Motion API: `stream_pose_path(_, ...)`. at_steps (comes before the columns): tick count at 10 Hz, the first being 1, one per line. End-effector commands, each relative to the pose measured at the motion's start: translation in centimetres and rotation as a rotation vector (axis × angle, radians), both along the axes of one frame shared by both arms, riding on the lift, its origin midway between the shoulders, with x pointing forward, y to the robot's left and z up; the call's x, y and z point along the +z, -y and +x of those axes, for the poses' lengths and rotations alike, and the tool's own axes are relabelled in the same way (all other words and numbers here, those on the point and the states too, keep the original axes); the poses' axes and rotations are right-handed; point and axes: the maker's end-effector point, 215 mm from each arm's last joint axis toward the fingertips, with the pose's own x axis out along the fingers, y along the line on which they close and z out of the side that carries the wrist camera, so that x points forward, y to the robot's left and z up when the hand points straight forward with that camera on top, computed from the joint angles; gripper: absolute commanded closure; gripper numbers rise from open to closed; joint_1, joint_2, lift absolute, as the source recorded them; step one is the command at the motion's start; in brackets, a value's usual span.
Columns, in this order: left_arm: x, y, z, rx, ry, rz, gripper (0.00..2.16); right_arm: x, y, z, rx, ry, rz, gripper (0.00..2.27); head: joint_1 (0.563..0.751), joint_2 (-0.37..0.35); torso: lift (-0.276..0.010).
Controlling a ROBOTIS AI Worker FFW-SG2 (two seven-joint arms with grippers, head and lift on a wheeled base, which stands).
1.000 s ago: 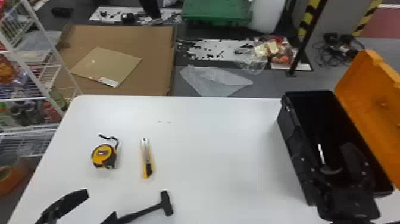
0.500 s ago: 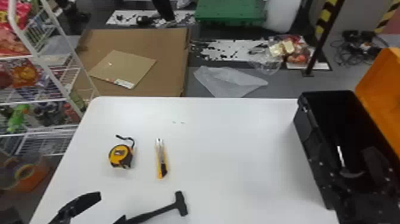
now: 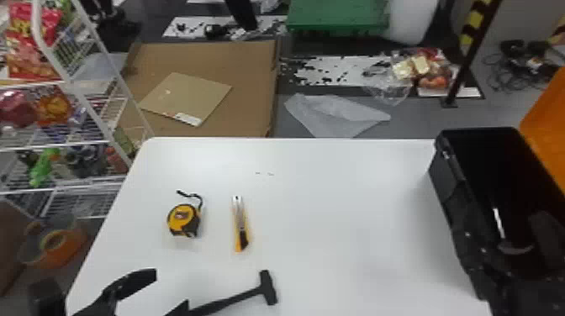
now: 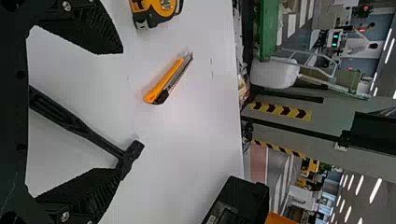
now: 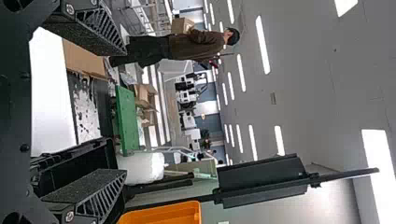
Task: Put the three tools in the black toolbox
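The worktop (image 3: 336,201) is white and smooth, with a rounded far left corner. Near its left edge lies the tape measure (image 3: 183,220), rounded, yellow and black, with a thin dark strap. Just right of it is the slim yellow knife (image 3: 241,227) with a metal front. The black hammer (image 3: 235,299) lies nearer to the robot than these two. The black toolbox (image 3: 452,201) stands at the right side, reaching the far edge, its orange lid (image 3: 553,113) open.

The left gripper (image 3: 168,290) has its ridged fingers wide apart, with the hammer on the worktop below them and not gripped. The right gripper (image 3: 496,239) is at the toolbox, its fingers also wide, holding nothing.

Compared with the earlier frame, the head view turns to the left; the three tools keep their places on the worktop.
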Motion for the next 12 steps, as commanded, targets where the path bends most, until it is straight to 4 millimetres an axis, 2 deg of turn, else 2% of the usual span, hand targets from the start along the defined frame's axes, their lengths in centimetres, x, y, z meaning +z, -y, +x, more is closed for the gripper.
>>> stream_pose_path(1, -1.1, 0.3, 0.2, 0.01, -0.015, -0.018, 0.1, 0.0, -0.1, 0.0, -0.003, 0.001, 0.004, 0.1, 0.695, 0.11, -0.055)
stream_pose_path(5, -3.7, 2.5, -0.1, 0.018, -0.056, -0.081, 0.1, 0.1, -0.1, -0.2, -0.003, 0.0, 0.005, 0.1, 0.695, 0.081, -0.055)
stream_pose_path(7, -4.7, 2.9, -0.7, 0.022, -0.072, -0.093, 0.1, 0.2, -0.1, -0.3, 0.0, 0.0, 0.003, 0.1, 0.695, 0.065, -0.055)
stream_pose_path(9, -5.0, 2.0, -0.6, 0.037, -0.075, -0.065, 0.1, 0.2, -0.1, -0.3, 0.002, 0.0, 0.001, 0.1, 0.695, 0.058, -0.055)
stream_pose_path(12, -5.2, 1.0, 0.7, 0.03, -0.06, -0.012, 0.09, 0.3, 0.0, -0.4, 0.005, 0.0, -0.002, 0.1, 0.695, 0.083, -0.055)
